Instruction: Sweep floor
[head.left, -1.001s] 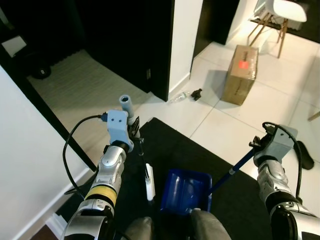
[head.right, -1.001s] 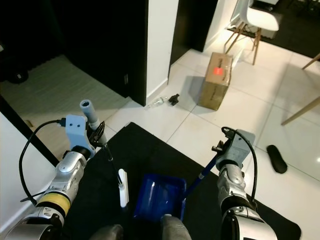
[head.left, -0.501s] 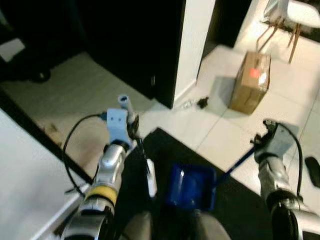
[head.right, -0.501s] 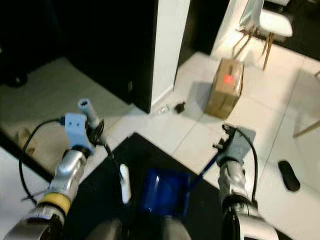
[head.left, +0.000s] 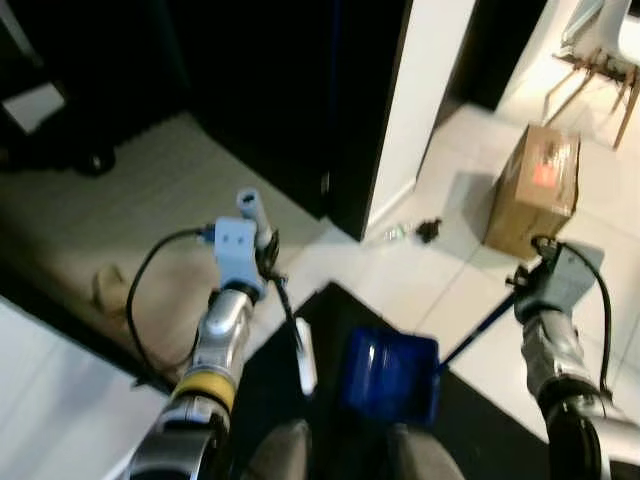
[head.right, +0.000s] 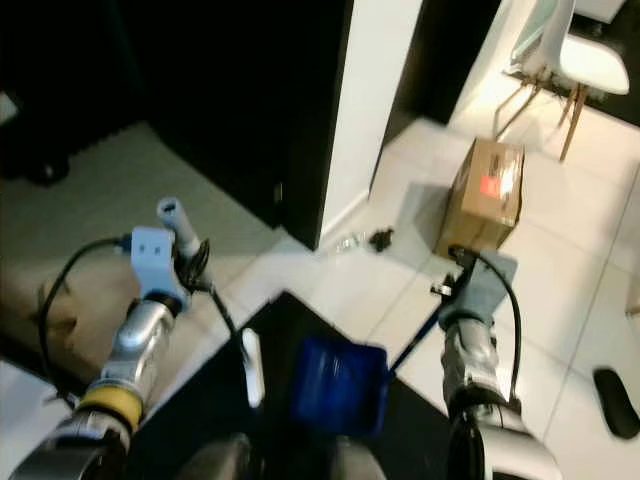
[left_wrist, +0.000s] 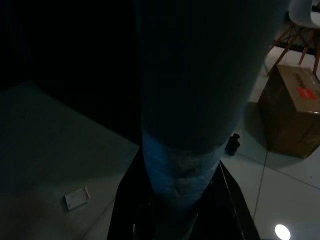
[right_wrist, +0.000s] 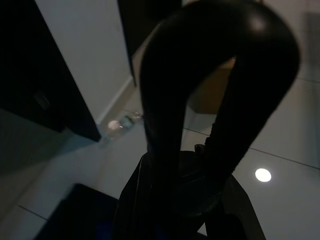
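Observation:
My left gripper (head.left: 264, 258) is shut on a brush: a grey-blue handle (left_wrist: 184, 125) on a thin black shaft, with a white brush head (head.left: 305, 360) hanging over the black mat (head.left: 330, 305). My right gripper (head.left: 528, 288) is shut on the black loop handle (right_wrist: 215, 75) of a blue shaft carrying a blue dustpan (head.left: 392, 375), which sits low in front of me. Litter lies on the white tiles by the wall corner: a small black piece (head.left: 428, 230) and a clear plastic scrap (head.left: 392, 234).
A cardboard box (head.left: 540, 188) stands on the tiles past the litter, with a white chair (head.right: 580, 60) behind it. A white wall corner (head.left: 425, 110) borders a dark doorway. Beige carpet (head.left: 130, 220) lies to the left, with a pale lump (head.left: 105, 285) on it. A black shoe (head.right: 612, 400) is at right.
The whole picture has shifted and blurred, so the camera has moved. Box and litter now sit further right and lower. Both grippers keep their holds and pose.

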